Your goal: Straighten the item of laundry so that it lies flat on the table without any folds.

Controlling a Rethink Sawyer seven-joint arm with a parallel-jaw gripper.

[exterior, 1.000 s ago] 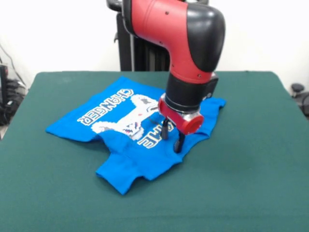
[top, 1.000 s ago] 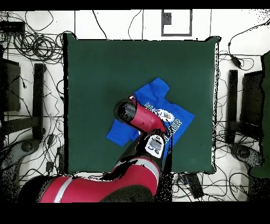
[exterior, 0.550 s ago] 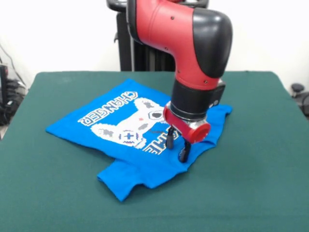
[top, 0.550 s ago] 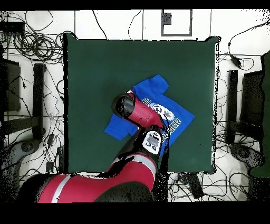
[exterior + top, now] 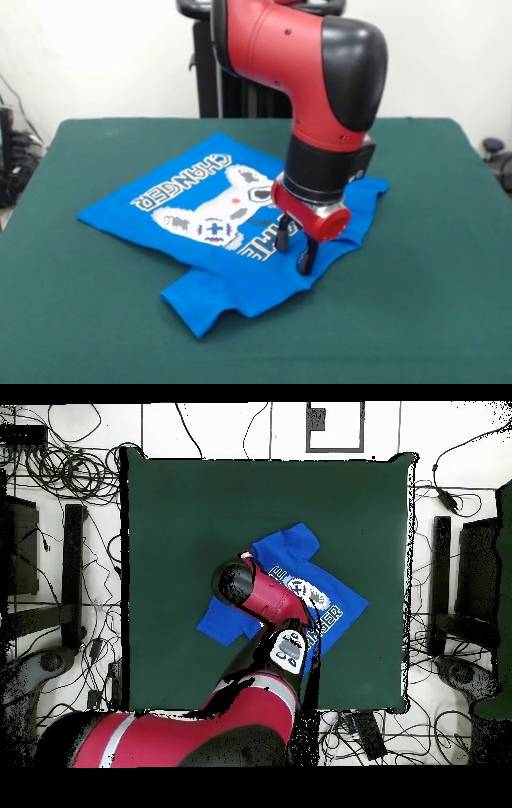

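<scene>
Both black fingers [image 5: 282, 234] of the gripper [image 5: 294, 246] point down with a gap between them, released, their tips at the blue T-shirt [image 5: 200, 208] near its hem; whether they press into the cloth cannot be told. The red and black arm [image 5: 304, 72] comes down over the shirt's right part in the front view and hides the cloth behind it. The shirt lies on the green table [image 5: 416, 304], roughly midway between its side edges and well clear of all four. White lettering and the controller picture face up. One sleeve sticks out toward the table's front edge, with folds in the cloth beside it. In the overhead view the arm [image 5: 262, 599] crosses the shirt [image 5: 290, 549] and hides the gripper.
</scene>
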